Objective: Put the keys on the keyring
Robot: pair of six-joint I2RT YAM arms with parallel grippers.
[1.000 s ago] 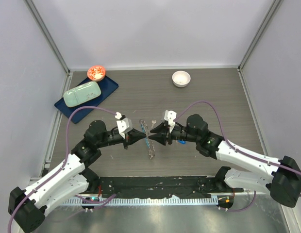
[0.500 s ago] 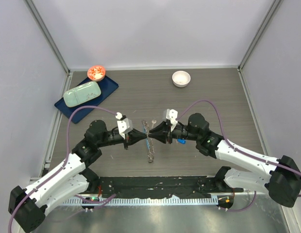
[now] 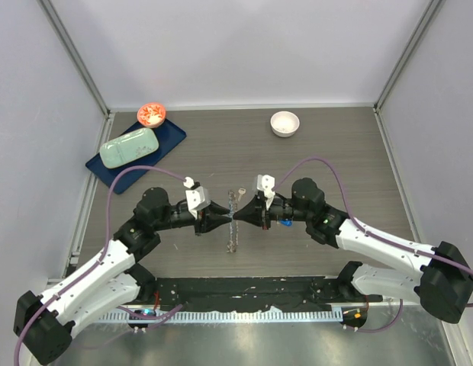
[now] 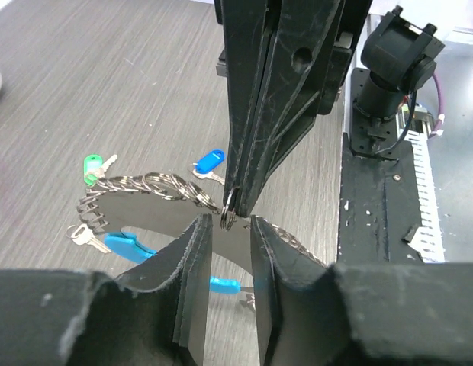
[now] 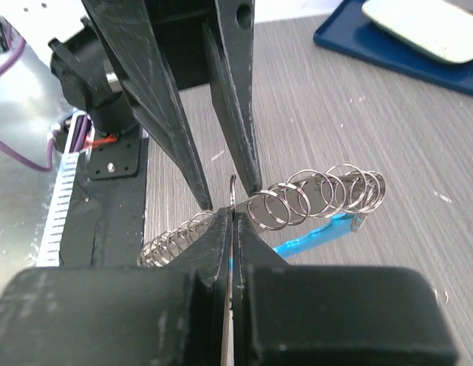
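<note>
The keyring (image 3: pixel 233 232) is a chain of silvery rings with a curved light-blue strip (image 4: pixel 130 245), held up in the air over mid-table. My right gripper (image 3: pixel 239 219) is shut on one small ring (image 5: pixel 233 197) near the chain's middle and holds it up. My left gripper (image 3: pixel 226 219) is open; its fingers (image 4: pixel 193 242) stand on either side of that ring (image 4: pixel 230 213) without touching it. A green-headed key (image 4: pixel 92 166), a blue-headed key (image 4: pixel 208 162) and a plain silver key (image 4: pixel 82 236) lie on the table below the chain. No black-headed key shows.
A white bowl (image 3: pixel 284 123) stands at the back right. A dark blue tray (image 3: pixel 134 156) at the back left holds a pale green block (image 3: pixel 129 147), with a red dish (image 3: pixel 152 114) behind it. The black base rail (image 3: pixel 244 293) runs along the near edge.
Both grippers have closed in on each other until their tips meet over the chain. The chain has shifted slightly with the right gripper.
</note>
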